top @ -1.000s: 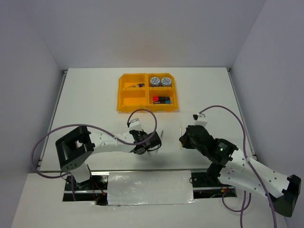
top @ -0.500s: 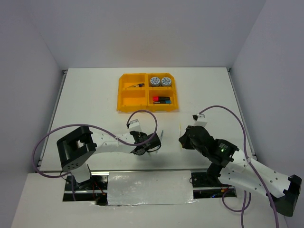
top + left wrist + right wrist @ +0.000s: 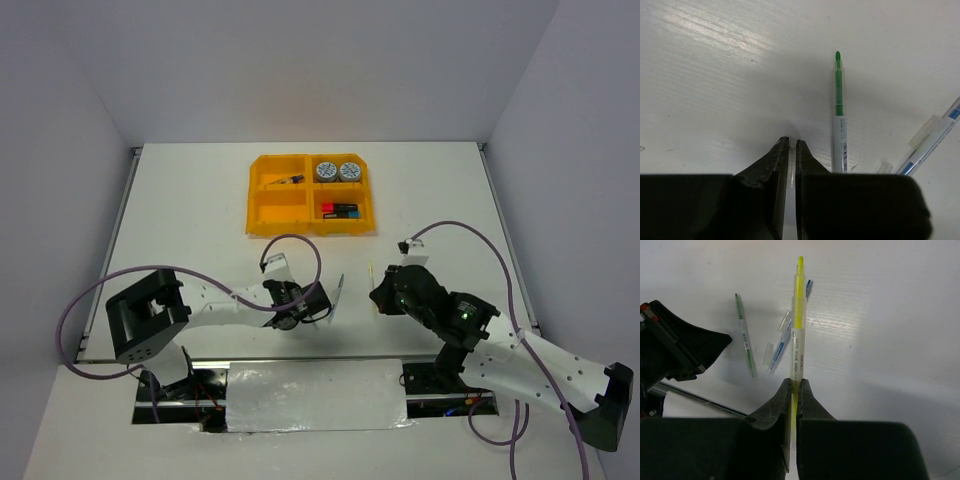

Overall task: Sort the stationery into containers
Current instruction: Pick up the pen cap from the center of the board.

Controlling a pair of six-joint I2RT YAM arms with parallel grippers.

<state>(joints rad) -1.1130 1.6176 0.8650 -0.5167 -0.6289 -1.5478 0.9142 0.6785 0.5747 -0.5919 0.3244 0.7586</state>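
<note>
The left gripper (image 3: 791,143) has drawn its jaws almost together, leaving a thin slit. It nips a thin clear item. A green pen (image 3: 839,115) lies on the table (image 3: 200,220) just beside it, with a blue pen (image 3: 935,142) further right. The right gripper (image 3: 795,382) has edged left, pinching the yellow pen (image 3: 798,315). The orange-yellow tray (image 3: 310,231) is unchanged. It holds two tape rolls (image 3: 326,171) far right, highlighters (image 3: 340,210) near right and a thin dark item (image 3: 288,180) far left.

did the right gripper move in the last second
Yes. The right gripper, shut on the yellow pen, has shifted slightly left in the top view, now about in line with the tray's right edge.
</note>
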